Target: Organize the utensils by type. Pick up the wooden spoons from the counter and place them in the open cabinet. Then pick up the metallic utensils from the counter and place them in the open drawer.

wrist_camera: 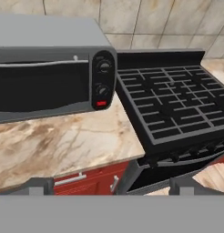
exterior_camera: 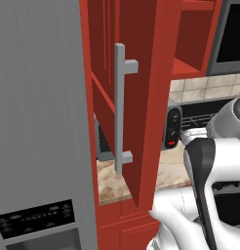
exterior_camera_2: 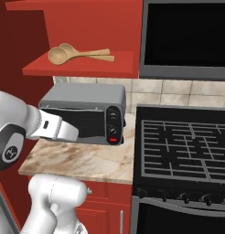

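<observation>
With its claw gaping empty, the robot is facing the toaster oven below the light, stiff, slim wooden spoons, likely best pinched mid-handle.

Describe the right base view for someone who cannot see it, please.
Two wooden spoons lie crossed on the red shelf of the open cabinet, above a grey toaster oven on the marbled counter. A black stove stands to the right, and the white robot arm reaches in from the left.
</observation>
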